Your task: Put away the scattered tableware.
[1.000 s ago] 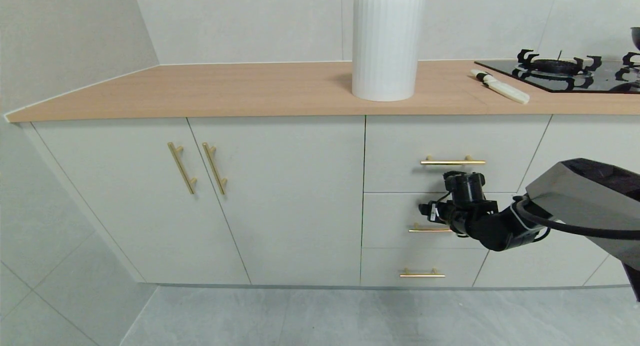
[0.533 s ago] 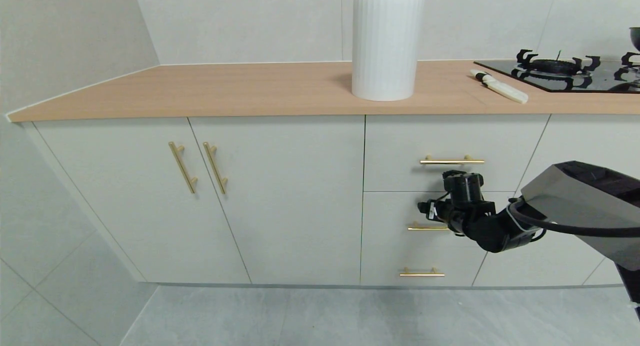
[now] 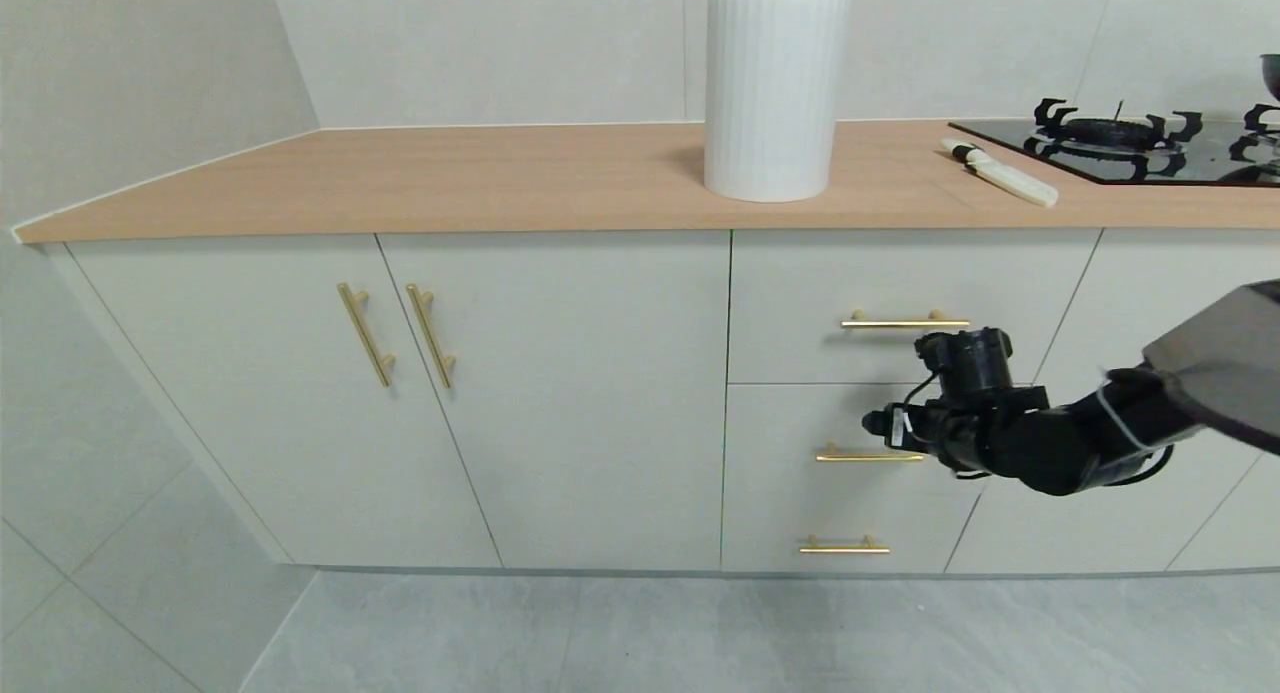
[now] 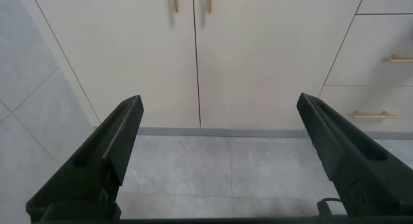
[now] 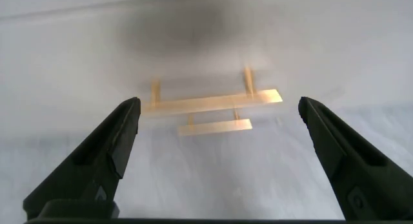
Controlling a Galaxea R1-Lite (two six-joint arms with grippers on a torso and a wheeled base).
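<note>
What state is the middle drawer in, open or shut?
Shut. The middle drawer sits flush, no gap showing; the open right gripper frames its handle.

Head cam: high, looks fwd & down over counter (image 3: 400, 183) onto cabinet fronts, mid-range. L wrist cam: low, farther back, faces doors (image 4: 258, 56) + floor (image 4: 213, 166). R wrist cam: close-up on drawer handles (image 5: 213, 102), shared w/ head view at 4 o'clock.
</note>
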